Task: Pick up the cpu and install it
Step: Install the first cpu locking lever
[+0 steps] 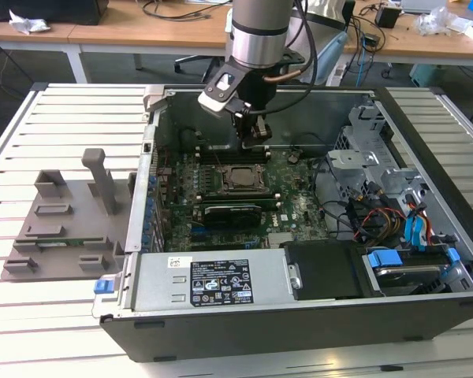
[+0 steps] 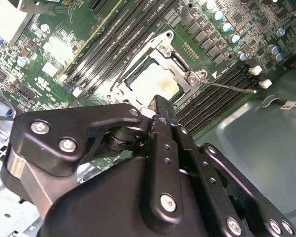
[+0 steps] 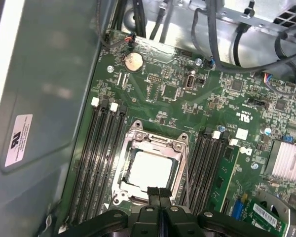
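The cpu, a pale silver square, lies flat in the motherboard socket, ringed by the socket's metal frame. It shows too in the second wrist view as the cpu and in the exterior view as the cpu. My gripper hangs above the socket's edge, apart from the chip, its black fingers pressed together with nothing between them. The exterior view has the gripper over the back of the board, inside the open computer case. A thin socket lever sticks out sideways from the frame.
Memory slots flank the socket on both sides. The case walls, a drive cage and cable bundles crowd the exterior view's right. A grey plastic holder tray lies on the slatted table at the exterior view's left.
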Tool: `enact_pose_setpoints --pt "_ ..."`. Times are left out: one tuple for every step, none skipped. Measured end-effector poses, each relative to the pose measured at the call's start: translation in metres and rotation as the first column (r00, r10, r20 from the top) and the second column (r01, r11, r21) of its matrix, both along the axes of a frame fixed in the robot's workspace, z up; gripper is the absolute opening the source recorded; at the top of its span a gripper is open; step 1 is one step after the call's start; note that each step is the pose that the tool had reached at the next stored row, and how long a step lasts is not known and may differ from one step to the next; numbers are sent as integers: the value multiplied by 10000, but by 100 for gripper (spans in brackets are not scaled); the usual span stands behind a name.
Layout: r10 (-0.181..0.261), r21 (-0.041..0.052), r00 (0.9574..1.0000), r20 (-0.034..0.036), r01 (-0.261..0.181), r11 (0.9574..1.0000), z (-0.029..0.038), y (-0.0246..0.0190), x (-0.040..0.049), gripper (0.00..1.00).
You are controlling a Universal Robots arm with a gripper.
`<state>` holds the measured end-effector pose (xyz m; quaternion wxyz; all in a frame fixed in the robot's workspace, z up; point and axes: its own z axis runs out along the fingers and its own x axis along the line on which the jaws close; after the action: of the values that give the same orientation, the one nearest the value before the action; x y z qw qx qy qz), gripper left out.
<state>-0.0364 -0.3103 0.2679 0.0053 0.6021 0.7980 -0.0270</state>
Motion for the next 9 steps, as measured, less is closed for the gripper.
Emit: enact_pose_setpoints --pt "105 -1 9999 0 -105 9999 0 0 0 11" --pt "162 -1 9999 0 -162 9999 0 0 0 11" --pt "211 0 9998 0 -211 9998 0 0 0 11" --pt "261 0 9997 0 -261 9997 0 0 0 11" --pt "334 0 9994 0 -334 9994 0 0 0 11" --pt "417 0 9991 0 -417 9991 0 0 0 11" --pt "512 0 9987 0 -512 9987 0 0 0 11" --pt "560 0 9984 0 -560 9984 0 0 0 11" --pt "612 0 9981 0 -612 9981 0 0 0 11"
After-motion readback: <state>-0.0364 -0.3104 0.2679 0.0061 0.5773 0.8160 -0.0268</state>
